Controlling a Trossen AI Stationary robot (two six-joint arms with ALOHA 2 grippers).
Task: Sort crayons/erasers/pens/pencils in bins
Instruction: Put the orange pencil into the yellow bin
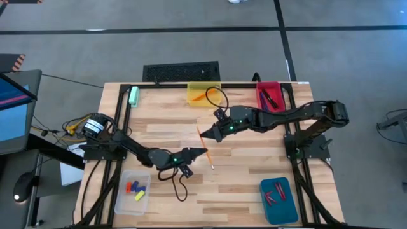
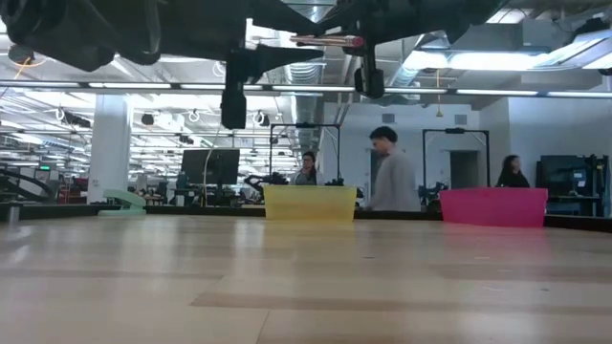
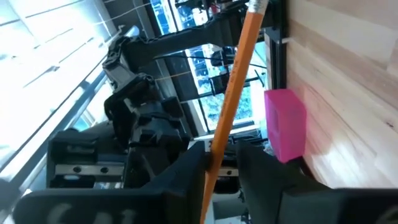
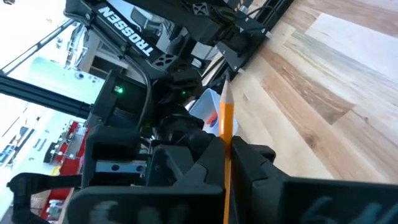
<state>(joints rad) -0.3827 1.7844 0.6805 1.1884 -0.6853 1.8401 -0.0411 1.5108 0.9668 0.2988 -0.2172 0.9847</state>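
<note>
One long orange pencil (image 1: pixel 200 131) hangs above the table's middle, about level in the low view (image 2: pixel 325 41). Its sharp tip (image 4: pixel 227 90) points to the far side and its ferrule end (image 3: pixel 254 6) to the near side. My right gripper (image 1: pixel 205 136) is shut on it near the tip. My left gripper (image 1: pixel 202 153) has its fingers on either side of the pencil (image 3: pixel 233 81), slightly apart. Other pencils lie in the yellow bin (image 1: pixel 193 89), pens in the red bin (image 1: pixel 278 95), crayons in the teal bin (image 1: pixel 264 197) and erasers in the clear bin (image 1: pixel 124 200). My right gripper pinches the pencil's shaft a little behind the tip (image 4: pixel 226 134) between its two fingers. It comes about level from the table's right side, and the fingers lie across the pencil. The pencil is lifted clear of the table. My left gripper, coming level from the table's left, has the pencil's shaft (image 3: pixel 212 158) close against one finger (image 3: pixel 186 171). A gap shows between the pencil and the other finger. I cannot tell whether it touches the pencil.
A pale-green block (image 1: pixel 133 95) lies at the far left corner. A dark keyboard (image 1: pixel 181 71) sits beyond the far edge. A black cable loops beside the yellow bin (image 1: pixel 224 97). Bare wood lies under both grippers. People stand in the room behind.
</note>
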